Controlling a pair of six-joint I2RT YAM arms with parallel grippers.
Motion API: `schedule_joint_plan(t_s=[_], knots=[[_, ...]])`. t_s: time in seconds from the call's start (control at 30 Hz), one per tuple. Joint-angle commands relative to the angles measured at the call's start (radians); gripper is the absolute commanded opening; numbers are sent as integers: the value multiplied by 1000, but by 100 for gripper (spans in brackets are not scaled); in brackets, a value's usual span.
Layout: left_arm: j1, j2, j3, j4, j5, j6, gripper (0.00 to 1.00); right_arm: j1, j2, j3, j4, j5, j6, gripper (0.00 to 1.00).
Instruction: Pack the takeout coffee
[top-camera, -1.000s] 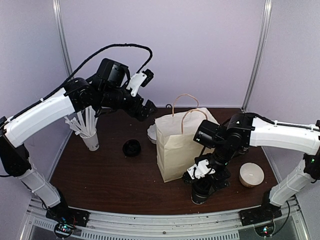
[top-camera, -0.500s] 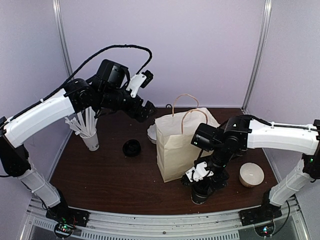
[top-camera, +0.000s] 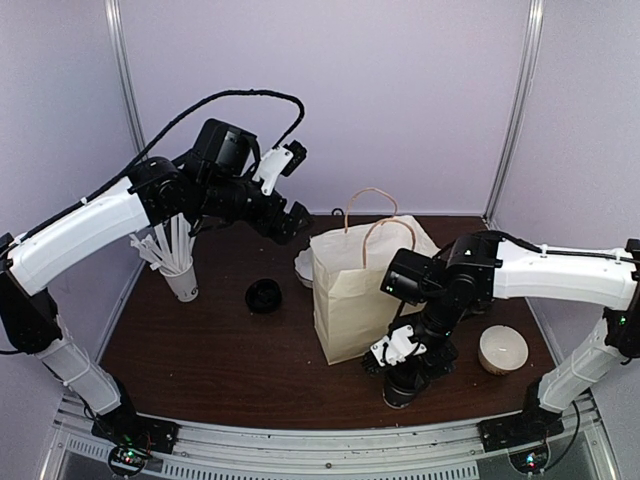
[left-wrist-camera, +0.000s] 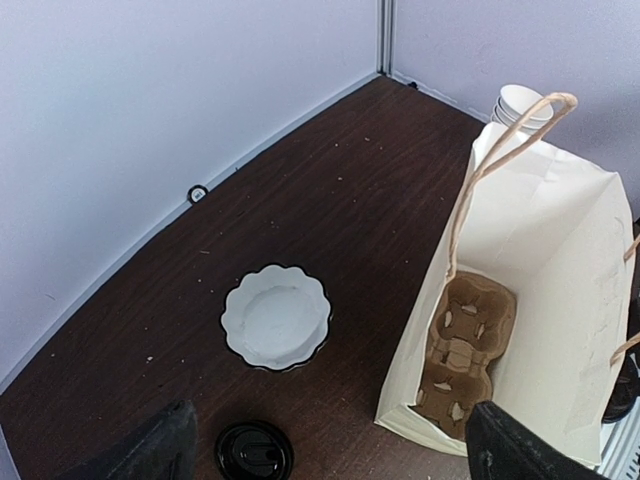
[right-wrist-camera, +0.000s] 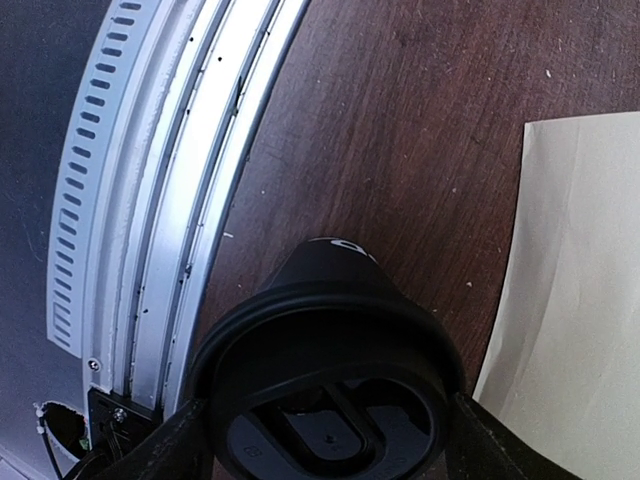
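This is a robotics lab test cell, dressed as a coffee-shop counter. Plain pale panel walls (top-camera: 400, 100) on aluminium posts (top-camera: 515, 110) stand behind the left claw (top-camera: 297, 215) and the right claw (top-camera: 405, 372), and a slotted metal rail (top-camera: 330, 445) edges the dark wooden desk (top-camera: 220, 360) on the right claw's near side. The props are takeout ware: a handled paper bag (top-camera: 350, 290) just left of the right claw, and a cup of straws (top-camera: 182, 280) below and left of the left claw.
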Motion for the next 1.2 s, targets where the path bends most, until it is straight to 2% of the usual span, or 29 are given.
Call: schedule_joint_plan(t_s=[0.0, 0.2, 0.43, 0.57, 0.77, 0.83, 0.97, 1.17], knots=[[7, 13, 49, 23, -8, 20, 97, 7, -48, 20, -33, 71, 4, 78], [7, 73, 122, 20, 69, 34, 97, -20, -118, 28, -80, 56, 25, 75], [7, 208, 259, 2, 260, 19, 98, -131, -221, -11, -136, 31, 36, 74], [7, 281, 331, -9, 334, 9, 92, -256, -303, -23, -160, 5, 41, 74], [7, 361, 382, 48, 295, 23, 84, -467, -413, 14, -172, -58, 22, 74], [7, 404, 431, 38, 294, 45, 79, -528, -427, 39, -179, -70, 17, 74], [7, 474, 508, 42, 300, 70, 61, -611, -424, 92, -187, -57, 14, 74], [7, 473, 514, 83, 329, 87, 39, -704, -352, 277, -235, -46, 0, 72]])
